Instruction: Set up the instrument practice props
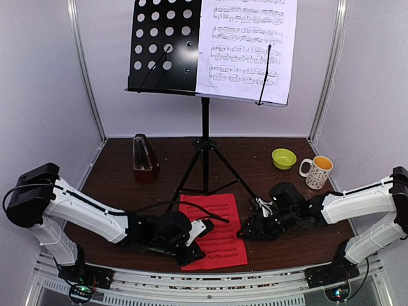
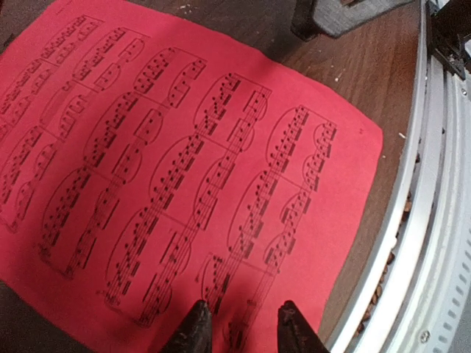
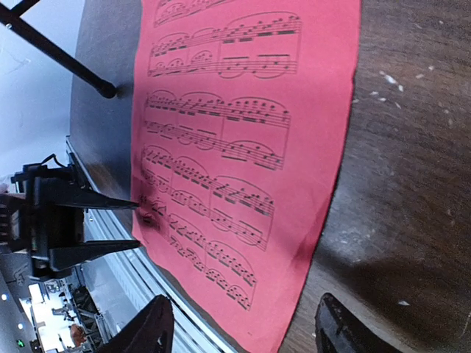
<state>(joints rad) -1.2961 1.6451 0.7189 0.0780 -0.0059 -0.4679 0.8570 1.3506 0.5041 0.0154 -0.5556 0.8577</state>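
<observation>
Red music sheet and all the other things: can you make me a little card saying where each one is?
music stand: standing at the back, left half of its desk bare
white sheet: on the stand's right half
red sheet: flat on the table, at the front
metronome: back left
green bowl and mug: back right, side by side
left gripper: open, tips over red sheet's left edge
right gripper: open, astride red sheet's right edge
</observation>
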